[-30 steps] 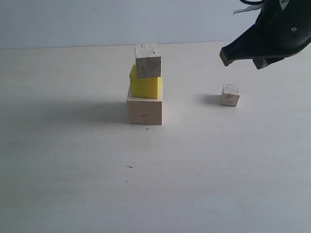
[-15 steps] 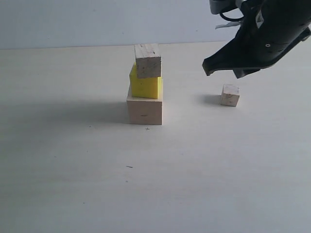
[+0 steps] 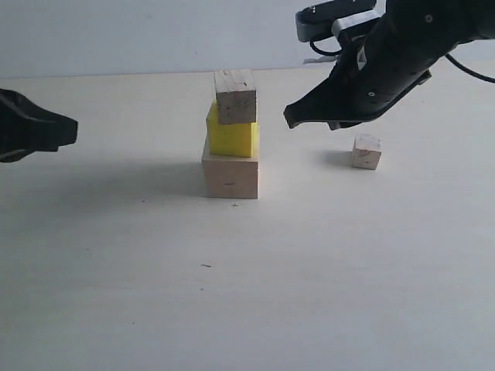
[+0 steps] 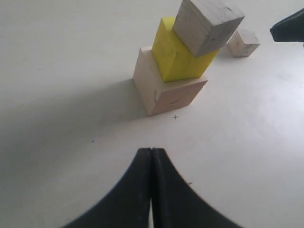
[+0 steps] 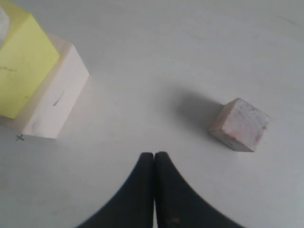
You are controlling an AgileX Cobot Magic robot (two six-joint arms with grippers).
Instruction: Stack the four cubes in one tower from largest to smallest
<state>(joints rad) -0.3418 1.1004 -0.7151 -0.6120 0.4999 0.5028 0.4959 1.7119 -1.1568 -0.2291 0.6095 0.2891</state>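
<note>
A tower of three cubes stands mid-table: the largest pale wood cube [image 3: 230, 176] at the base, the yellow cube [image 3: 231, 137] on it, the knotty wood cube [image 3: 235, 97] on top. Alone on the table to the right lies the tiniest wood cube [image 3: 366, 151], also in the right wrist view [image 5: 239, 124]. My right gripper [image 3: 291, 118] hovers shut and empty between the tower and that cube, above the table. At the left edge my left gripper [image 3: 71, 130] is shut and empty, well left of the tower [image 4: 185, 61].
The pale table [image 3: 247, 278] stretches bare in front of the tower, with a small pencil cross [image 3: 235, 205] just ahead of the base cube. A light wall [image 3: 155, 35] runs behind the table's far edge.
My right arm has swung leftward and slightly down, from the upper right corner to beside the tower. The left gripper has entered the view at the left edge. The cubes have not moved.
</note>
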